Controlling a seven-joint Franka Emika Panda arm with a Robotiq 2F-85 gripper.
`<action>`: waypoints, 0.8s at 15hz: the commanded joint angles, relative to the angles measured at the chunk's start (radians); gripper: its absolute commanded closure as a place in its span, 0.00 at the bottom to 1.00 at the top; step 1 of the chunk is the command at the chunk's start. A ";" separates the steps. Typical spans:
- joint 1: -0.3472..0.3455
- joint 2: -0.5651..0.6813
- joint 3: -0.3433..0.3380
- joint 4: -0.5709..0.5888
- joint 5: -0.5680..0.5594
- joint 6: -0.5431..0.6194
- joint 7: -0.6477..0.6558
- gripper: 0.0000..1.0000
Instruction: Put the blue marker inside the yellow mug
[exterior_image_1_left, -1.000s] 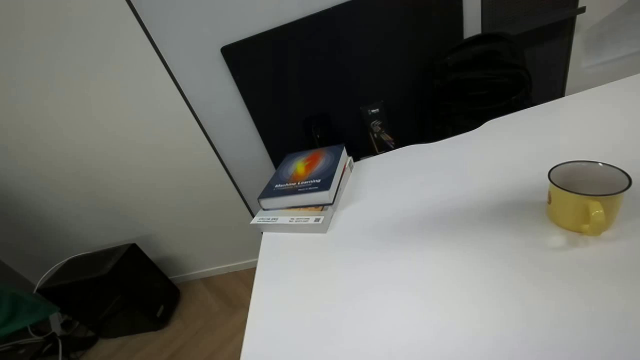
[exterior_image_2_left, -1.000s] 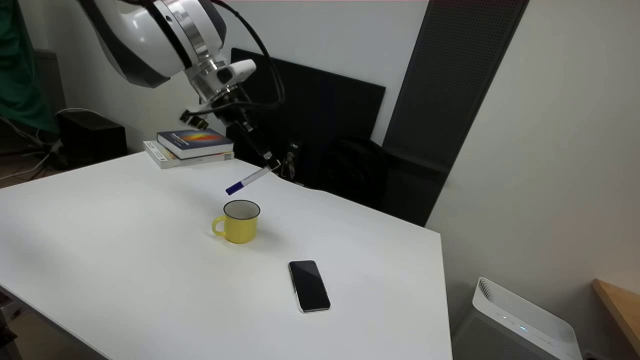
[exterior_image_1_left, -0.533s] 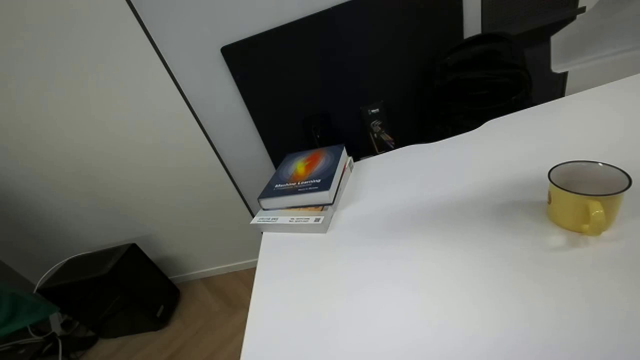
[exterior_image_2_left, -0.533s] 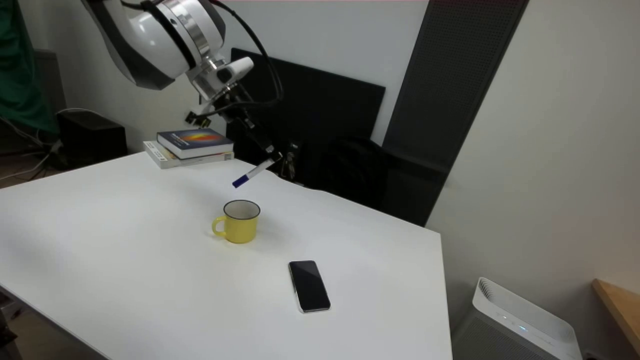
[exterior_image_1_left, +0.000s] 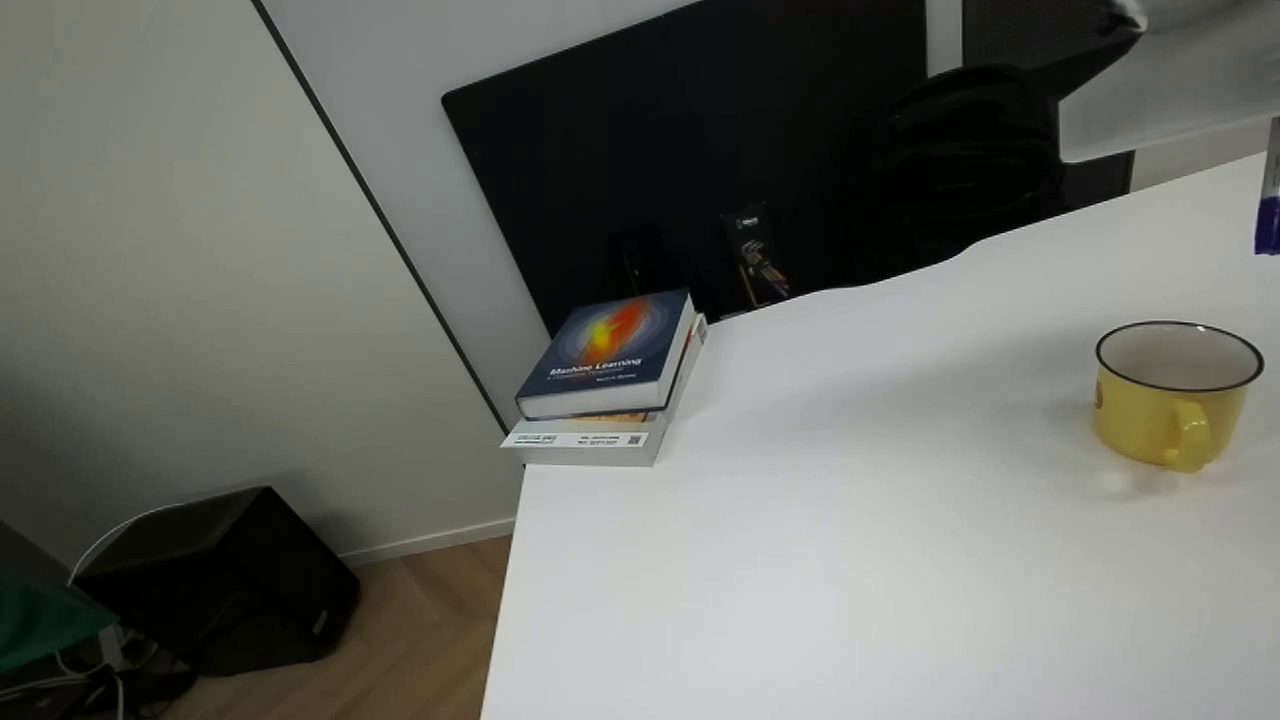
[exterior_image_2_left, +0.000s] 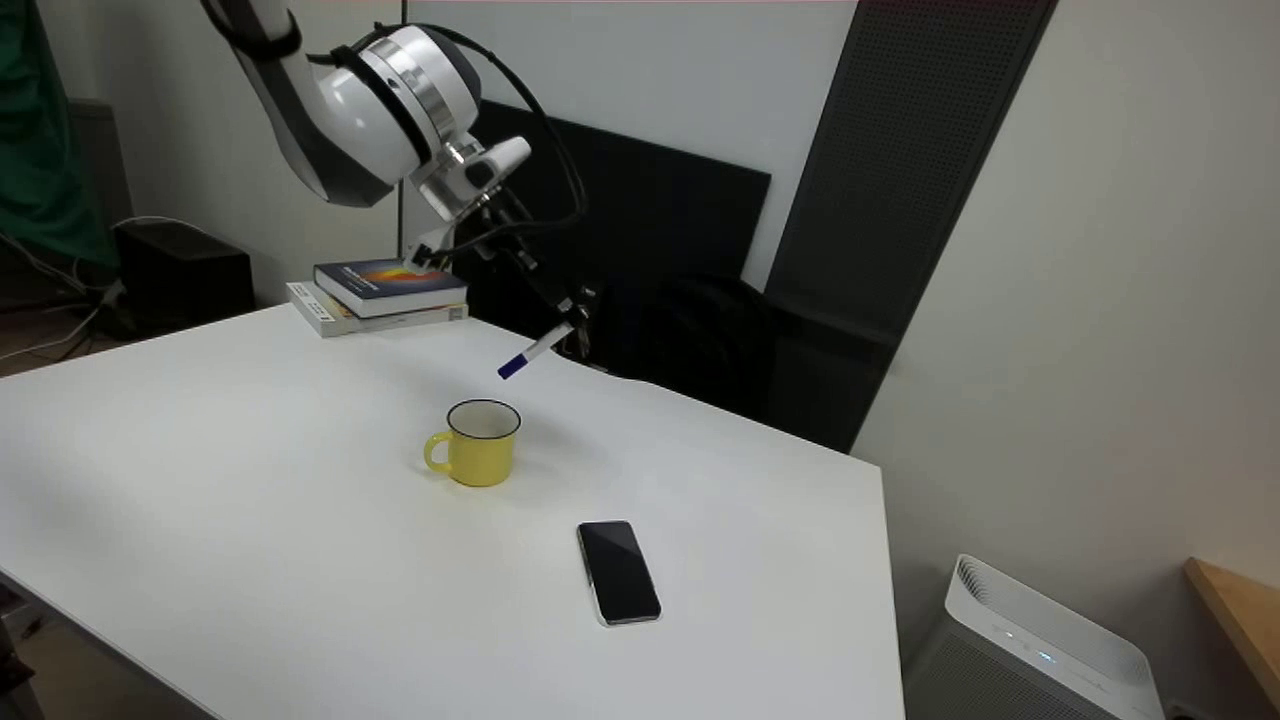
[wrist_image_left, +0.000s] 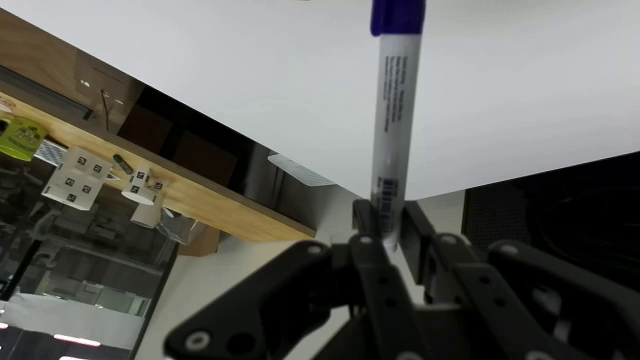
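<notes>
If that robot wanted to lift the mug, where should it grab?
Probably the rim, opposite the handle, coming from above and straddling it: the mug stands upright with its top open, and the handle sticks out on one side only. The end effector holds the marker, so it would have to let go first.

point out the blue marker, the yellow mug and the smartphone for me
Blue marker (wrist_image_left: 395, 120): wrist view, on the middle of its white barrel.
Yellow mug (exterior_image_2_left: 483, 462): in an exterior view, on its outer wall.
Smartphone (exterior_image_2_left: 619, 572): in an exterior view, on its dark screen.
</notes>
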 joint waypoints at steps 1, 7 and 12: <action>-0.001 0.073 0.002 0.077 -0.068 -0.004 0.064 0.96; 0.019 0.154 0.014 0.132 -0.130 -0.020 0.095 0.96; 0.041 0.202 0.028 0.160 -0.144 -0.035 0.106 0.96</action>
